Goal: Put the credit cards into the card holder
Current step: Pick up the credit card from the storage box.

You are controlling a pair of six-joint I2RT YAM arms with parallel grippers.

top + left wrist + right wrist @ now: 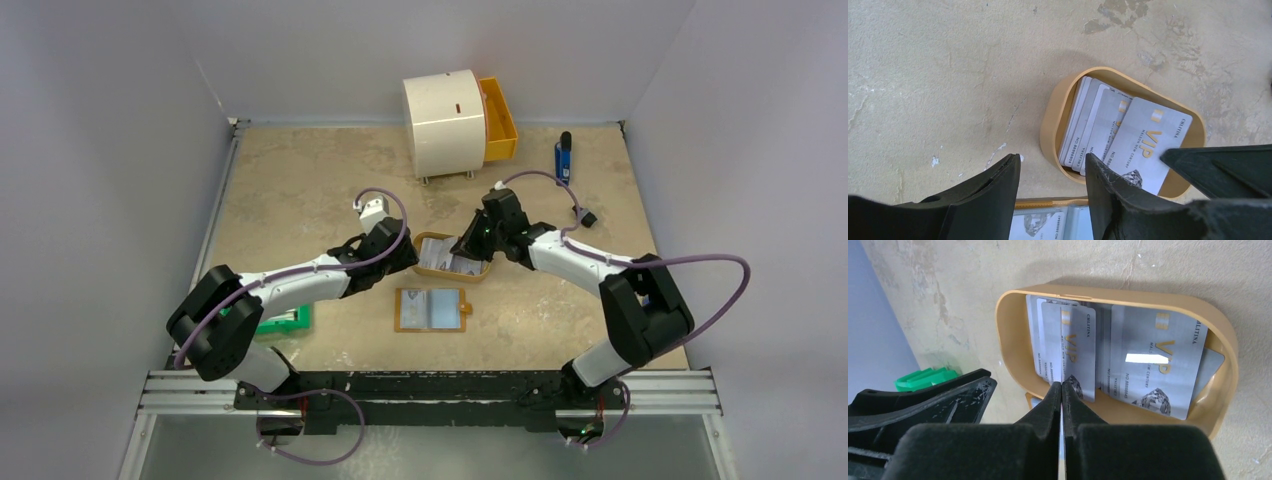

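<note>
Pressing together with no gap between them, the fingers [1045,407] of the right gripper [1062,388] meet at the near edge of a pale silver-blue credit card with gold VIP print [1075,347]. The tips touch that edge, but whether they actually nip it cannot be told. That card lies at the left of a fanned pile of like credit cards [1153,365] straight ahead of the tips. All of them sit inside a shallow tan oval plastic tray [1007,340], whose rim curves round beyond the tips and to both sides. The left gripper [1052,164] stands partly open and holds nothing. Its two black fingers hang over the mottled beige table [923,75], one of them just beside the tray's near rim with no clear contact. Ahead and to the right of that open gap lie the cards in the tray, and at the far right of the left wrist view the right gripper's dark body reaches over them. Below the left fingers, nearer the arm bases, the tan square card holder [431,310] lies flat and spread open, with pale cards showing in its clear pockets. A green plastic object [923,379] sits on the table well to the left of the right gripper, past the left one.
</note>
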